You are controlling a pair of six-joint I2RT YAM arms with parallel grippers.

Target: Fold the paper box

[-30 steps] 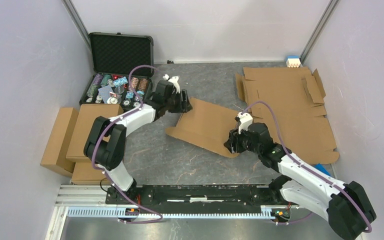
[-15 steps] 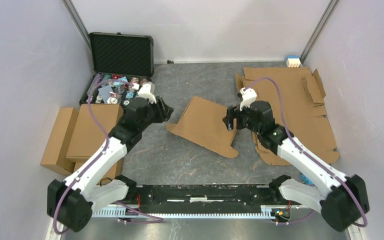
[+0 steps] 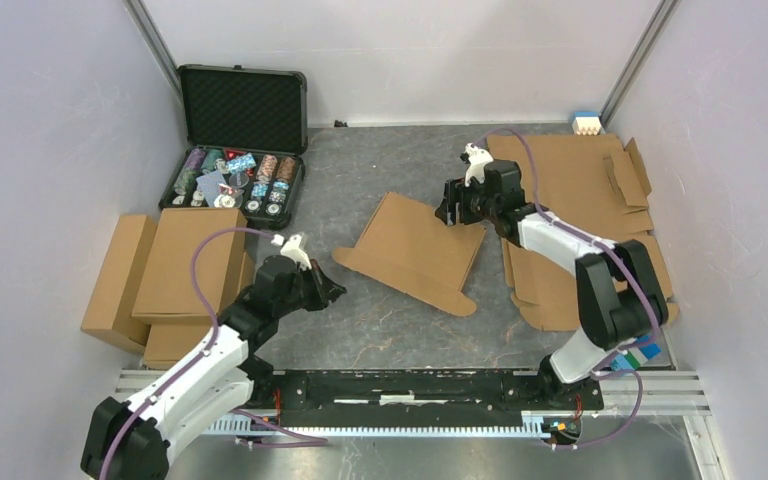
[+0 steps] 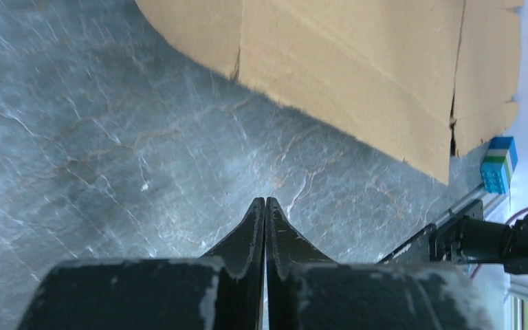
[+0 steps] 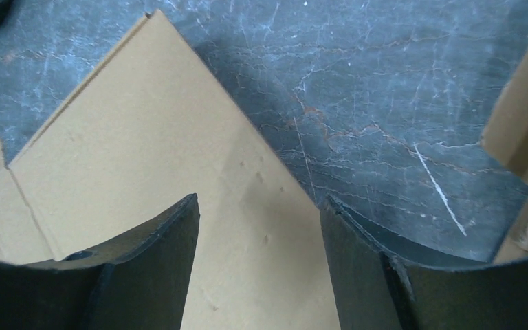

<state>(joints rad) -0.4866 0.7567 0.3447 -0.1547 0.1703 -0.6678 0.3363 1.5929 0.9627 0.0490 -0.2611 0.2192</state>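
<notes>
Left gripper [image 4: 266, 201] pressed together, empty, beside the paper box [image 3: 415, 250]; right gripper [image 5: 260, 199] spread over its far corner.

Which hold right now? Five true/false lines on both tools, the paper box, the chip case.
1. Left tool is shut, holding nothing. True.
2. Left tool touches the paper box. False: bare table separates them.
3. Right tool is clamped on the box. False: its jaws stand wide open over the cardboard.
4. The chip case is closed. False: its lid is up.
5. Flat cardboard sheets lie on the table's right side. True.
</notes>
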